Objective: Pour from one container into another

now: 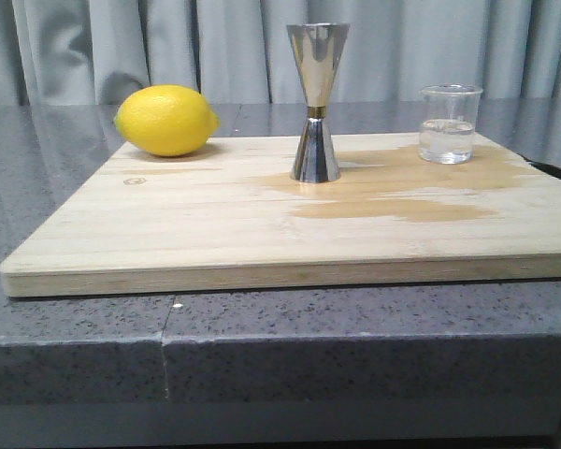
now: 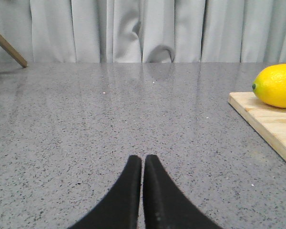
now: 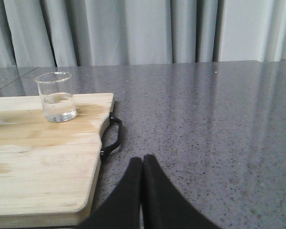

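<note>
Both black grippers, left gripper (image 2: 142,164) and right gripper (image 3: 142,164), sit pressed together while the small clear glass beaker (image 1: 449,123), near the wooden board's (image 1: 196,234) far right corner, looks light, slick and fragile — grip its mid-wall, gently.

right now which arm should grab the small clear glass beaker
Right. The small clear glass beaker stands on the board's right side, in the right wrist view; the left wrist view shows only the yellow lemon.
</note>
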